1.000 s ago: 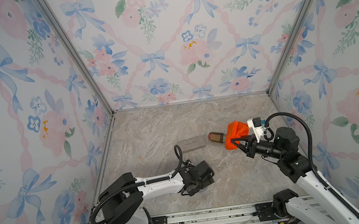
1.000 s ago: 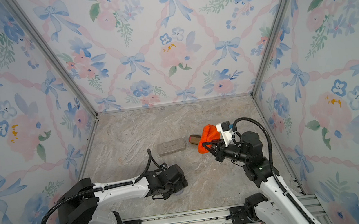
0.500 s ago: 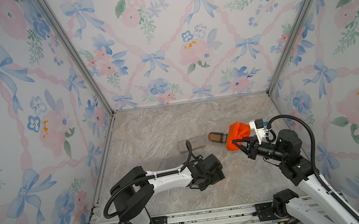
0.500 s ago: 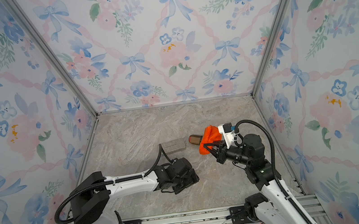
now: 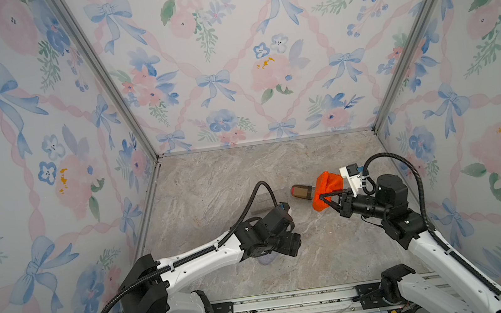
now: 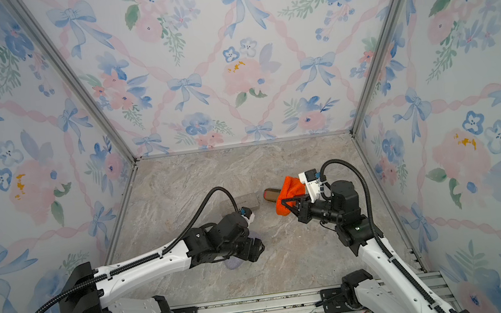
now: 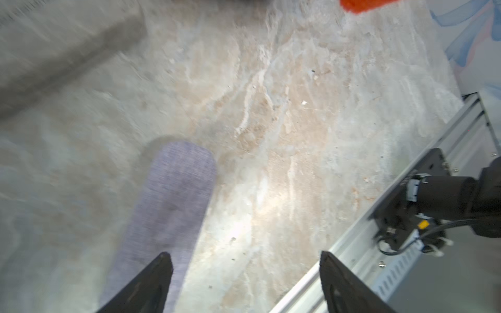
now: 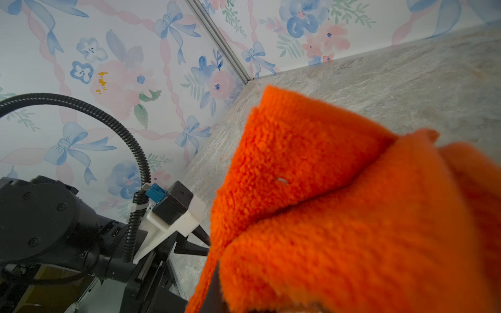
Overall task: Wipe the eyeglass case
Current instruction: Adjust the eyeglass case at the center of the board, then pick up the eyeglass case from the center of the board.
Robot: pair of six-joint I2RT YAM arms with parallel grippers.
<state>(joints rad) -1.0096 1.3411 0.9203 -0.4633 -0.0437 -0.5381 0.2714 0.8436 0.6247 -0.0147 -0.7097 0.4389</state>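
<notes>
Orange cloth (image 5: 327,186), clamped by right gripper (image 5: 320,196), half hides brown case (image 5: 301,191); left gripper (image 7: 244,254), jaws apart, over cut-off lavender case (image 7: 176,195).

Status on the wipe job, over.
Left end effector open above lavender case. Right end effector shut on orange cloth, by brown case. Grey case clear of both.
</notes>
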